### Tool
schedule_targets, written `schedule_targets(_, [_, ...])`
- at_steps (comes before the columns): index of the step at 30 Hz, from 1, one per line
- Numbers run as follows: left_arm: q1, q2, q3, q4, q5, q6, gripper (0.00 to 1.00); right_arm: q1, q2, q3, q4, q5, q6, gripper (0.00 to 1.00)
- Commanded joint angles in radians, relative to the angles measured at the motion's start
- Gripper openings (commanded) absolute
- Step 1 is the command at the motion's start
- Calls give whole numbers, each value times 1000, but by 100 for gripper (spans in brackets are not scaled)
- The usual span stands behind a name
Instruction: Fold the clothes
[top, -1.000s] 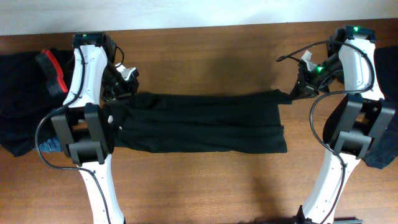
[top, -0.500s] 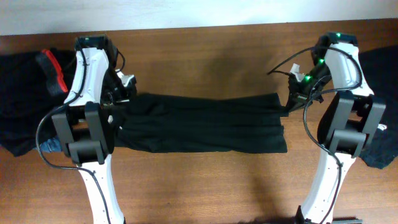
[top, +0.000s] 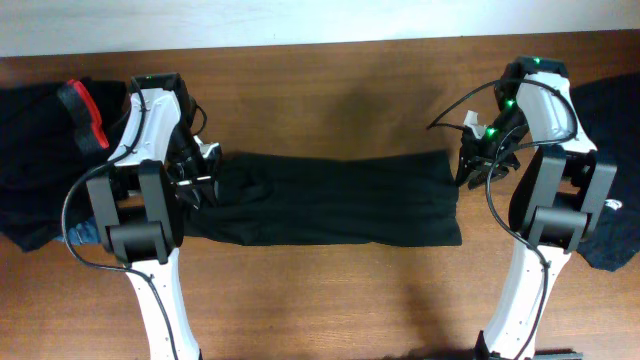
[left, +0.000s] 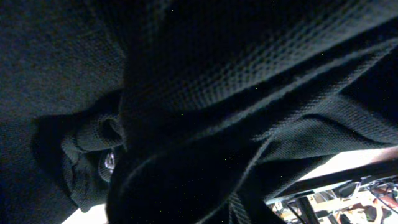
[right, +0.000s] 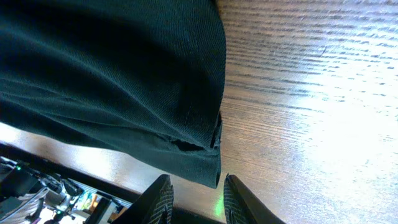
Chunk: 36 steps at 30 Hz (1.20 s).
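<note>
A long black garment (top: 330, 195), one of the clothes, lies folded into a wide strip across the middle of the wooden table (top: 330, 90). My left gripper (top: 205, 168) sits at its left end. In the left wrist view black cloth (left: 217, 93) fills the frame and hides the fingers. My right gripper (top: 470, 168) is at the strip's right end. In the right wrist view the right gripper (right: 198, 186) is open just short of the cloth's corner (right: 205, 171), fingers (right: 163, 196) apart, nothing between them.
A heap of black clothes (top: 35, 160) with a red-orange band (top: 85, 112) lies at the far left. Another dark garment (top: 612, 100) lies at the right edge, behind the right arm. Both arm bases stand near the front edge.
The right gripper has opened and let go of the strip's right corner, which now lies flat. Both grippers have come slightly nearer and lower at the strip's ends.
</note>
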Motion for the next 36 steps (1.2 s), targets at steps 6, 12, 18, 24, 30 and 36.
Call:
schedule_targets(6, [1, -48, 60, 6, -4, 2, 32, 36, -41, -6, 7, -97, -67, 10])
schedule_targets(12, [2, -97, 219, 4, -4, 0, 33, 80, -39, -6, 47, -97, -69, 8])
schedule_targets(18, [0, -112, 250, 4, 16, -10, 27, 98, -25, -11, 72, -97, -69, 8])
schedule_targets(24, [-36, -111, 241, 48, 76, -6, 14, 99, 4, -61, 110, -97, -69, 8])
schedule_targets(30, [-79, -110, 167, 123, 76, -6, 14, 99, 4, -144, 153, -97, -69, 7])
schedule_targets(36, [-90, -110, -3, 203, 75, -6, 14, 99, 4, -207, 194, -89, -69, 7])
